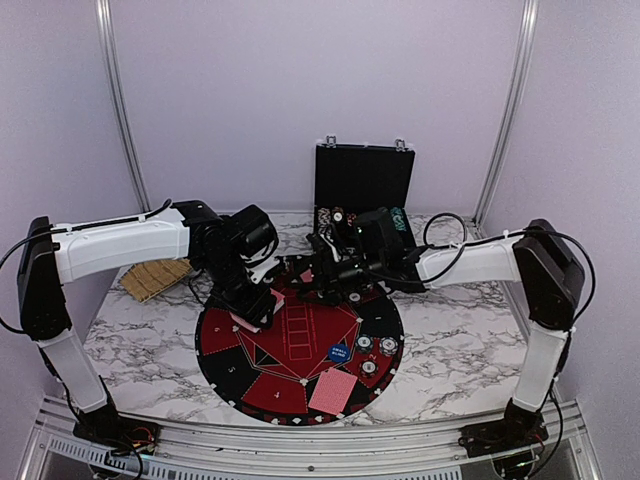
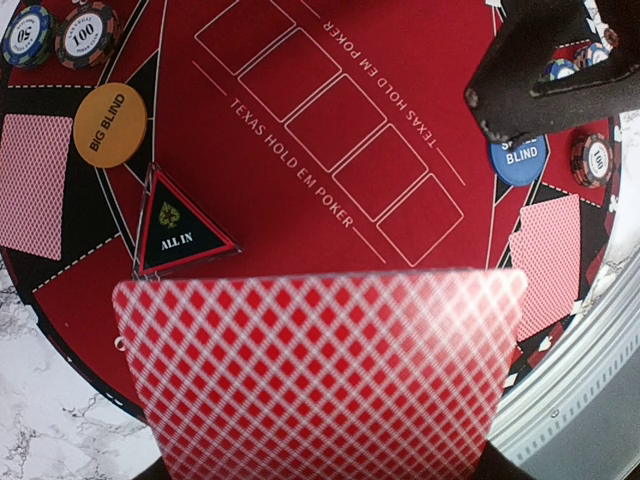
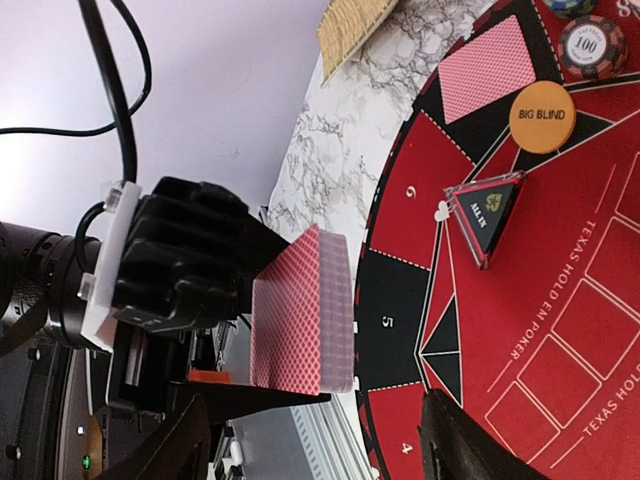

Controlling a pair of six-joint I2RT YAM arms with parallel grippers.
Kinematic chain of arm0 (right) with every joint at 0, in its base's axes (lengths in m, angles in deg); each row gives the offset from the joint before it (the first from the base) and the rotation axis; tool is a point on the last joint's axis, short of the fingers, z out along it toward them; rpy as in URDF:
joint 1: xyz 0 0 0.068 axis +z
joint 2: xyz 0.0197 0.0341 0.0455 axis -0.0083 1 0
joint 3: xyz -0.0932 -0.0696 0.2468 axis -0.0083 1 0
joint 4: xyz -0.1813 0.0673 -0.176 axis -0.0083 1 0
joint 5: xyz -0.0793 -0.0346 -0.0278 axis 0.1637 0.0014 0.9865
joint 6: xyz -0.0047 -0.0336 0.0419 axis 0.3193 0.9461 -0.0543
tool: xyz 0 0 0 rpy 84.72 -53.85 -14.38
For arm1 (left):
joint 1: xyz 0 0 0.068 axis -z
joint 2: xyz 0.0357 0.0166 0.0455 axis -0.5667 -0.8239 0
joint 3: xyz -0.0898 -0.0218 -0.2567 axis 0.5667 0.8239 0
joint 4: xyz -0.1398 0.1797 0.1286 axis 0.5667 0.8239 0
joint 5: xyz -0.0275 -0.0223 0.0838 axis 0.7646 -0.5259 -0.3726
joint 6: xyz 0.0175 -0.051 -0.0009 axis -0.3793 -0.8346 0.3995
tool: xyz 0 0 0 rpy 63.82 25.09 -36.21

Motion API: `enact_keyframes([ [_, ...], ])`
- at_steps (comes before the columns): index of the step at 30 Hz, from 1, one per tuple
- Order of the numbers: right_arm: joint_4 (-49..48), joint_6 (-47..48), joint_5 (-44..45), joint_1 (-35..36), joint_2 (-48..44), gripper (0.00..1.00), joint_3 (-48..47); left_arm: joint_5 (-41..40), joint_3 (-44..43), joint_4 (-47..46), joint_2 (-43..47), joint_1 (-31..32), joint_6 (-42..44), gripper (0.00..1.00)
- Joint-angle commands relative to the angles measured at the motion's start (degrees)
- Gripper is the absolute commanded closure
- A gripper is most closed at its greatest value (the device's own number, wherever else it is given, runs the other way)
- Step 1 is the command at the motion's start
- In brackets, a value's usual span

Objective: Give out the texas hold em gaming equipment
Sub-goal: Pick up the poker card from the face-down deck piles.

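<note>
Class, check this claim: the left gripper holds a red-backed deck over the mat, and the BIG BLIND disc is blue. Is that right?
No. The BIG BLIND disc is orange, not blue, as the left wrist view shows. The left gripper does hold a red-backed deck over the mat.

Our left arm (image 1: 120,245) reaches in toward the middle with its wrist bent down. The fingers of the left gripper (image 1: 255,303) are clamped on a deck of red-backed cards (image 3: 305,310). Our right arm (image 1: 480,262) stretches low toward it, and the right gripper (image 1: 325,280) has its fingers spread wide apart, empty.
</note>
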Motion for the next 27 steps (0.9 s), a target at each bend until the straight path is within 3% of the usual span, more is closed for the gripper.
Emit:
enact_keyframes([
  [1, -2.79, -1.30, -0.53, 0.67, 1.79, 0.30, -2.04, 0.86, -1.24, 0.49, 0.74, 0.04, 1.18, 0.59],
  [27, -6.63, -4.73, -1.52, 4.06, 11.58, 0.37, -9.55, 0.71, -1.50, 0.51, 0.86, 0.06, 0.94, 0.59],
])
